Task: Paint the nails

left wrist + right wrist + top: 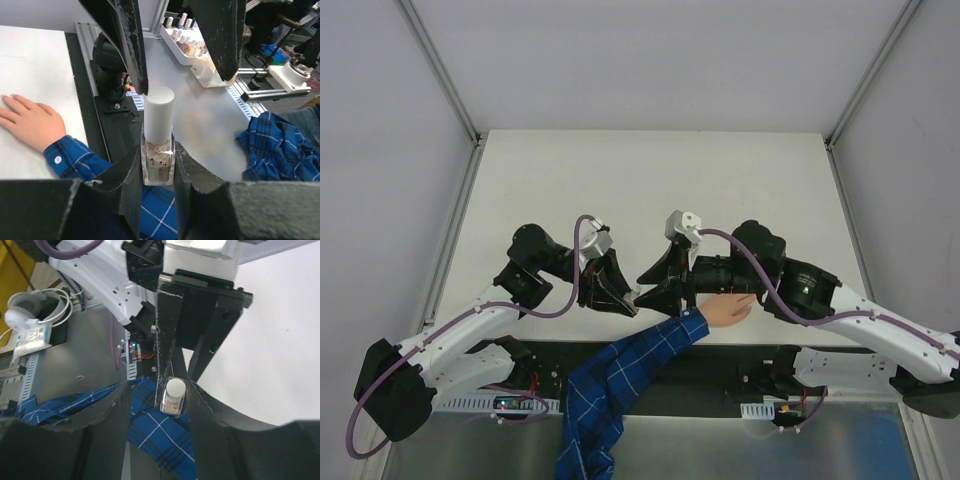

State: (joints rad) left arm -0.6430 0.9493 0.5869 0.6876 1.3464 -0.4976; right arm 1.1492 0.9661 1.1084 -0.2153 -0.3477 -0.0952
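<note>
The nails (10,96) sit at the fingertips of a pale hand (27,120) that lies flat, palm down, on the white table (650,180) near its front edge; only faint darker tips show in the left wrist view, and from above they cannot be made out under the right arm. A blue plaid sleeve (620,375) runs from that hand's wrist down over the black front rail toward the bottom of the overhead view. Above the sleeve, the left gripper (157,175) is clamped on a small clear glass bottle (158,162), its two black fingers pressed against the bottle's opposite sides. The bottle stands upright, holds a clear liquid with reddish and pale flecks, and carries a tall white cap (160,114). The right gripper (172,405) faces it from the other side, its jaws standing partly apart to either side of the white cap; whether they touch it cannot be told. Behind, off the table, a white tray (186,42) holds a row of small polish bottles with white and dark caps, their contents too blurred to read. A set of white headphones (30,310) lies on the grey bench.
</note>
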